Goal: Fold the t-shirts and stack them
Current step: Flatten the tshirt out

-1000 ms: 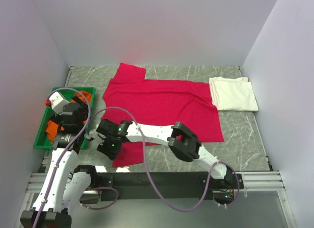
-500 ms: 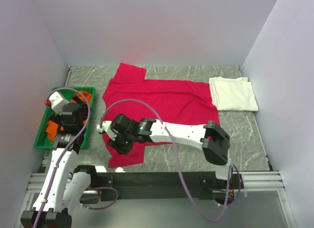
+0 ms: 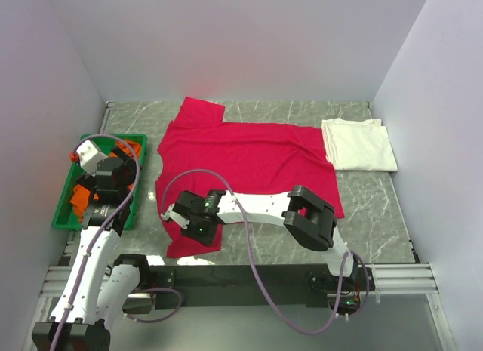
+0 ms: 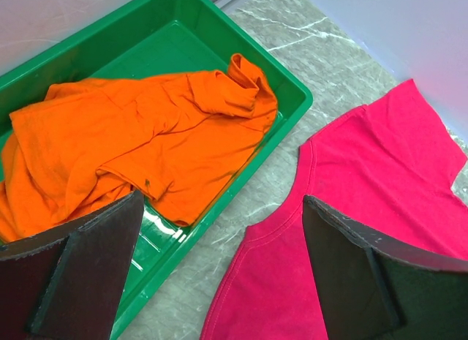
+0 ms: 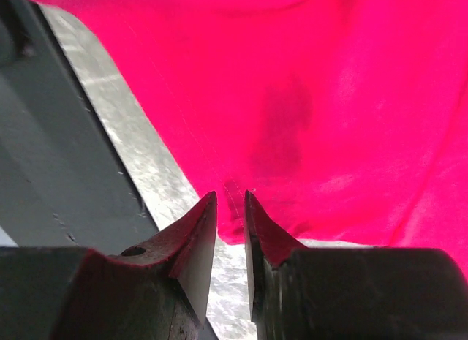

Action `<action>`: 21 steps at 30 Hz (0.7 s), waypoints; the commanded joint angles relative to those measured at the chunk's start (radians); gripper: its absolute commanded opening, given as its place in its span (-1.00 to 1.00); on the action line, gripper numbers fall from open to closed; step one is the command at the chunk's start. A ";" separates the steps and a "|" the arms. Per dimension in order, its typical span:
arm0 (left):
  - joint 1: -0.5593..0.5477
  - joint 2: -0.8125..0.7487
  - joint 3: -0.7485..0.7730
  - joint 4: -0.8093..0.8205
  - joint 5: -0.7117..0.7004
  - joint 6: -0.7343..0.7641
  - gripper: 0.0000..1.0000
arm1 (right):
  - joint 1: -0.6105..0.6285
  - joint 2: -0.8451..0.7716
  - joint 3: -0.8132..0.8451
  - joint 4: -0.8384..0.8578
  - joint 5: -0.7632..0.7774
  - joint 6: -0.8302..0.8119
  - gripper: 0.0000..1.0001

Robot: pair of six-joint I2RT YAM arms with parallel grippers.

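The crimson t-shirt [image 3: 249, 151] lies spread flat mid-table, collar side to the left. My right gripper [image 3: 179, 217] is low at its near-left corner. In the right wrist view its jaws [image 5: 230, 197] stand a slim gap apart, with the shirt's hem [image 5: 234, 208] between the tips and grey table showing through below. A folded cream t-shirt [image 3: 358, 143] rests at the back right. An orange t-shirt [image 4: 139, 135] is crumpled in the green bin [image 4: 289, 88]. My left gripper [image 4: 223, 201] hangs wide open above the bin's right edge, holding nothing.
The green bin [image 3: 64, 215] stands at the table's left edge beside the left arm. The black rail [image 5: 51, 157] along the near table edge runs just on the near side of the right fingers. White walls close in three sides.
The right gripper has slid along the shirt's near-left edge and its jaws have narrowed round the hem. The right elbow swung about. The left arm has not moved.
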 commanded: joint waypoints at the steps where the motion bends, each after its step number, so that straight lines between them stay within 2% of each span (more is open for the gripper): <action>1: 0.007 0.000 0.000 0.040 0.009 0.001 0.89 | -0.004 0.031 -0.006 -0.063 -0.010 -0.033 -0.42; 9: 0.008 0.005 0.001 0.037 0.009 0.001 0.89 | -0.002 0.045 -0.040 -0.128 -0.065 -0.064 -0.42; 11: 0.008 0.003 0.001 0.037 0.009 0.002 0.89 | -0.001 0.044 -0.057 -0.146 -0.101 -0.075 -0.49; 16: 0.008 0.008 0.000 0.036 0.023 0.002 0.89 | 0.007 0.004 -0.104 -0.149 -0.147 -0.083 -0.52; 20: 0.008 0.016 0.009 -0.001 0.061 -0.015 0.89 | 0.010 -0.034 -0.049 -0.140 -0.153 -0.083 -0.51; 21: 0.008 0.017 0.013 -0.010 0.109 -0.021 0.89 | 0.009 -0.045 -0.035 -0.145 -0.142 -0.083 -0.51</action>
